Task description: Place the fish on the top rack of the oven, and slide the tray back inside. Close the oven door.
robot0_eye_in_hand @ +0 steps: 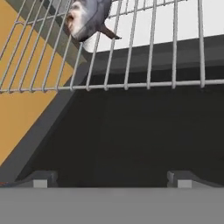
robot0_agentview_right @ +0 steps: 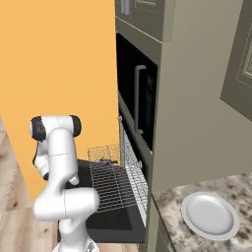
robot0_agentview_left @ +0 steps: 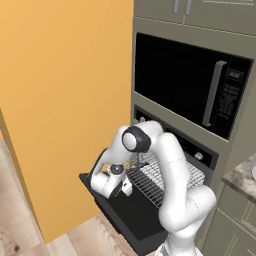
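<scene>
Fish: you see the fish (robot0_eye_in_hand: 87, 17) lying on the top rack (robot0_eye_in_hand: 144, 52), which is pulled out over the open oven door (robot0_eye_in_hand: 127, 135).
Gripper: your gripper (robot0_eye_in_hand: 113, 178) is wide open and holds nothing.
Relation: the fish is ahead of the fingertips (robot0_eye_in_hand: 41, 178), well apart, toward the rack's far left side.

Oven door (robot0_agentview_right: 110, 219) hangs open w/ wire rack (robot0_agentview_right: 115, 184) pulled out over it. Small dark fish (robot0_agentview_right: 104, 161) sits on rack's far end. White arm (robot0_agentview_right: 61, 172) stands left of rack. White plate (robot0_agentview_right: 210, 215) on speckled counter (robot0_agentview_right: 172, 216), lower right.
</scene>
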Controlling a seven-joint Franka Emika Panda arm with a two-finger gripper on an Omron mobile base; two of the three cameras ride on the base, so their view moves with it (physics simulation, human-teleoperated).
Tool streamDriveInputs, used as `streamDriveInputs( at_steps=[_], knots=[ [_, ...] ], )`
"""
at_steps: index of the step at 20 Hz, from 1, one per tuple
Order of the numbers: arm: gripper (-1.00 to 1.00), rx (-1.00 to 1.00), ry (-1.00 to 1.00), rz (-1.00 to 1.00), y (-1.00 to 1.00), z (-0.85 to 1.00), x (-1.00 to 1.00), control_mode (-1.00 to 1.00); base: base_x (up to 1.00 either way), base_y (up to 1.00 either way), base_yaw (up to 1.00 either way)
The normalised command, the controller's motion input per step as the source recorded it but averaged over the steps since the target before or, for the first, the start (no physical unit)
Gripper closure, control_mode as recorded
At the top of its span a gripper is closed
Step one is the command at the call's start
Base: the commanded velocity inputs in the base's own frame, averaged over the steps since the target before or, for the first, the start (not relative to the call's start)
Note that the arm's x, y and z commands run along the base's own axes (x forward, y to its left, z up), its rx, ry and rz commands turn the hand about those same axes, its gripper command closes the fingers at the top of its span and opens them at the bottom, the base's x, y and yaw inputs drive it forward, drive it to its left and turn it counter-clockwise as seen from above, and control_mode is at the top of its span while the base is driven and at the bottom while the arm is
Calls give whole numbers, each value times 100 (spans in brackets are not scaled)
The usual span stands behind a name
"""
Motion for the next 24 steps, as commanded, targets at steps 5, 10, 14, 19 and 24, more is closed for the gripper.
streamDriveInputs(
  at_steps=[5,10,14,19,24],
  knots=[
    [-100,-7,0,-11,-41,-82,32,-100,0,0,0],
    [-100,-1,0,-8,-93,-62,25,-100,0,0,0],
    [-100,0,0,-8,-100,-51,32,-100,0,0,0],
    [-100,0,0,-6,-100,-44,35,-100,0,0,0],
    [-100,0,0,-2,-100,16,11,-100,0,0,0]
  ],
)
